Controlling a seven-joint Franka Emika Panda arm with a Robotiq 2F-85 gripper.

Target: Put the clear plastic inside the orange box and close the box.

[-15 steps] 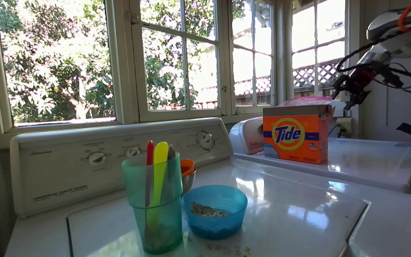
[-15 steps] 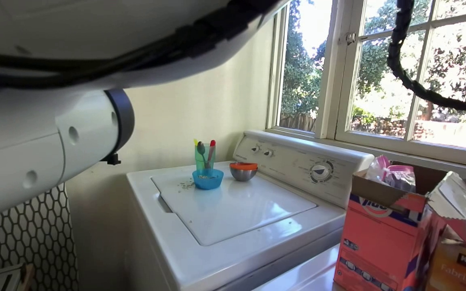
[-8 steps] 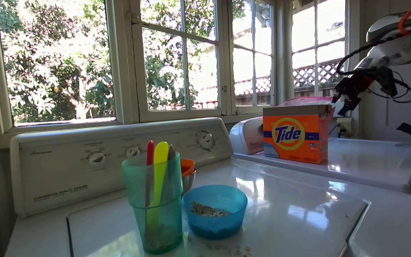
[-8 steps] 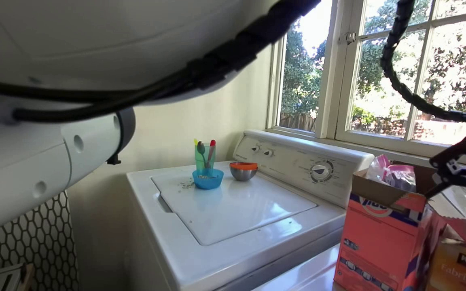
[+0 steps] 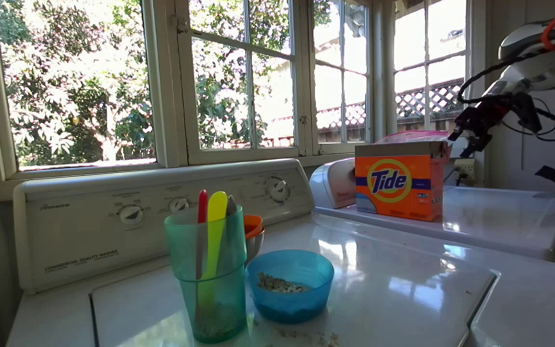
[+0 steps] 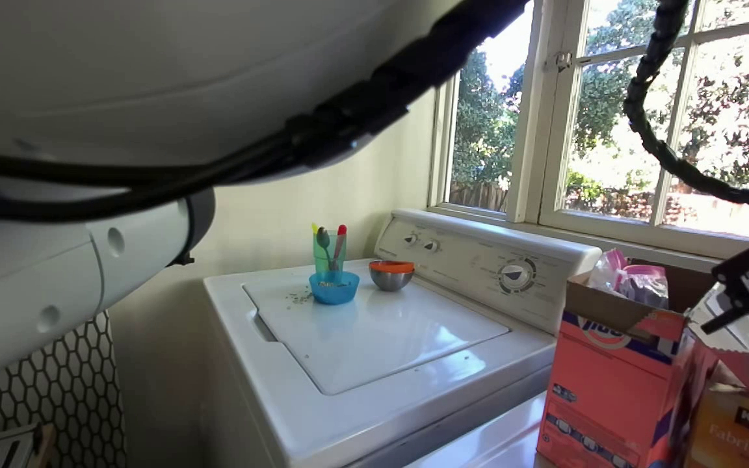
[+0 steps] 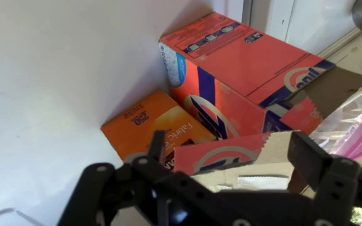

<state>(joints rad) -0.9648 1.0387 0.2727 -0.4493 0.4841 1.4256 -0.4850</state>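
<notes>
"Where's the clear pink-zip bag [image 6: 644, 287]?"
"Partly inside the orange Tide carton [image 5: 395, 185]; that stands near the edge of the white surface [image 5: 504, 207], beside the washer [image 6: 381, 351]."
"Your gripper [image 7: 228, 141]?"
"I've its jaws wide apart; the carton's open flap [image 7: 240, 153] shows between them at the wrist; whether they touch it, I can't tell."

"Tide" reads across the orange box [image 5: 398, 180]; "COMMERCIAL QUALITY WASHER" runs along the control panel [image 5: 147, 231]; the amber carton [image 6: 735, 426] carries "KIRKL" and "Fabric So", cut short, and, in the wrist view, "250"
</notes>
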